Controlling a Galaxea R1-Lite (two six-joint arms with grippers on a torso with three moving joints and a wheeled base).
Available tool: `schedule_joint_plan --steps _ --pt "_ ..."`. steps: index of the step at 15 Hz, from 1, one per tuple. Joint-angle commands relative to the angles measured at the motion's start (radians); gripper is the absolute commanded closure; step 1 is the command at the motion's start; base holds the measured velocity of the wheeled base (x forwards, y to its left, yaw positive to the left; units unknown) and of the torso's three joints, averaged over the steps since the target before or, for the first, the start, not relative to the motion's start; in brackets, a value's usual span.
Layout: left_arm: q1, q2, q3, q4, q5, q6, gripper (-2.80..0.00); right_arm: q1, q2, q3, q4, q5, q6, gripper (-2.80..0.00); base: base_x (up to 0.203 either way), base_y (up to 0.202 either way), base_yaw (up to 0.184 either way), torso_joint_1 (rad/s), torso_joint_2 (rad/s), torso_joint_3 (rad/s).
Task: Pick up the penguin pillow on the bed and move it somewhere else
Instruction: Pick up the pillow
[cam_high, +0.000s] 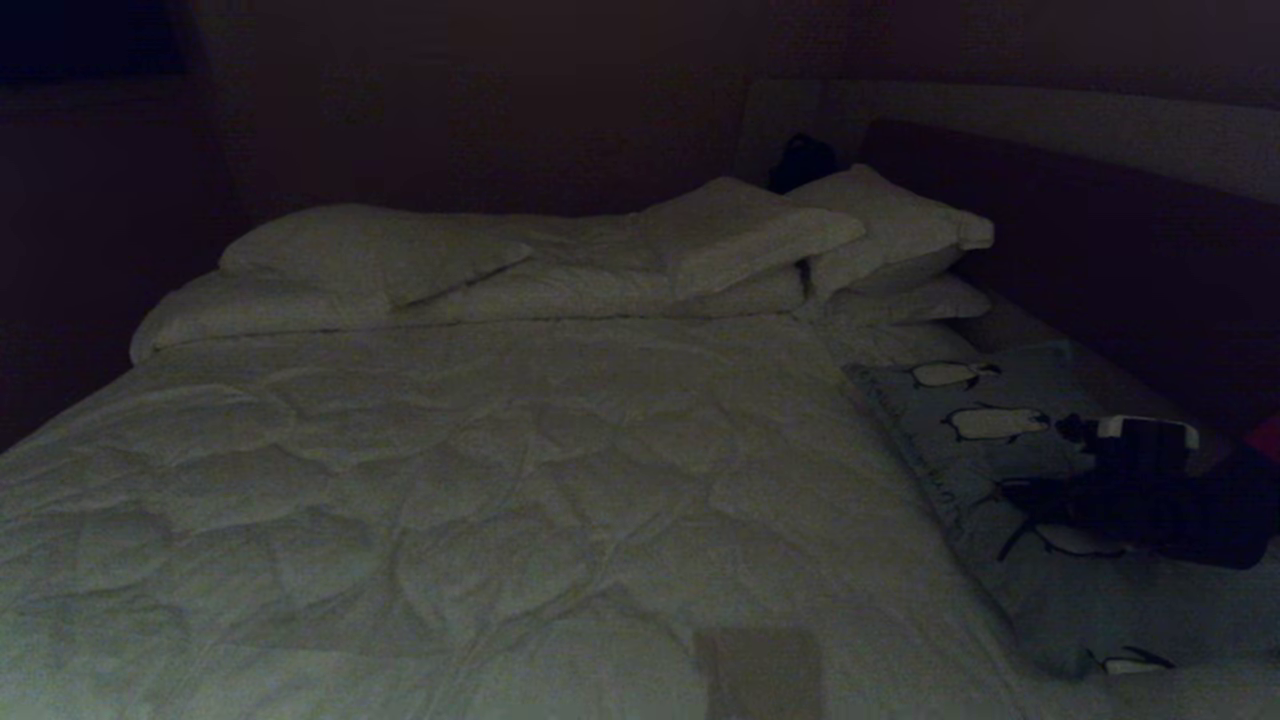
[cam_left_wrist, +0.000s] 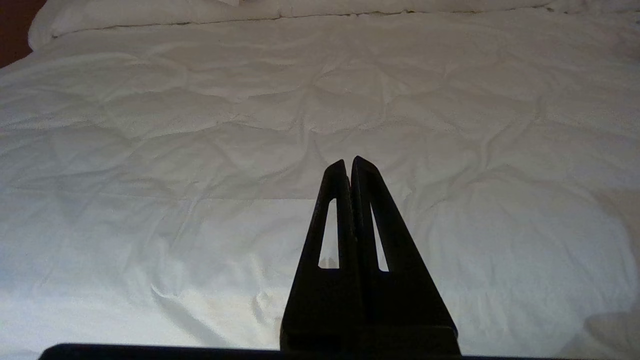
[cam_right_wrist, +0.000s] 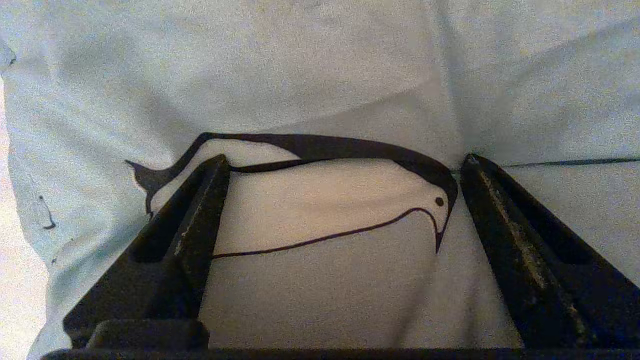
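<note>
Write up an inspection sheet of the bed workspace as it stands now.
Surface: bed with a wrinkled white quilted duvet.
Job's things: penguin pillow lies flat along the bed's right edge, not lifted.
Clutter: plain white pillows stacked at the head; a dark object behind them, unidentifiable; a small flat tan patch on the near duvet.
Grippers: right gripper over the pillow, jaws open astride a printed penguin; left gripper above bare duvet, jaws shut, empty.
Cables: nothing seen.
Surroundings: dark room, padded headboard at right.
</note>
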Motion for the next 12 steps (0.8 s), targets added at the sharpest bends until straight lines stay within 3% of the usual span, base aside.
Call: schedule_joint_plan --steps 1,3,4,12 --pt "0.000 0.000 0.000 -0.001 0.000 0.000 0.00 0.000 0.003 0.000 -0.004 0.000 -0.001 -2.80 0.000 0.000 0.000 0.000 0.00 0.000" --pt "0.000 0.000 0.000 -0.001 0.000 0.000 0.00 -0.002 0.004 0.000 -0.005 0.000 -0.001 -2.80 0.000 0.000 0.000 0.000 0.00 0.000" --pt "0.000 0.000 0.000 -0.001 0.000 0.000 0.00 -0.002 0.007 0.000 -0.005 0.000 -0.001 0.00 0.000 0.000 0.000 0.000 0.00 0.000" --pt "0.000 0.000 0.000 -0.001 0.000 0.000 0.00 -0.002 0.005 -0.007 -0.007 -0.001 0.004 0.00 0.000 0.000 0.000 0.000 0.00 0.000"
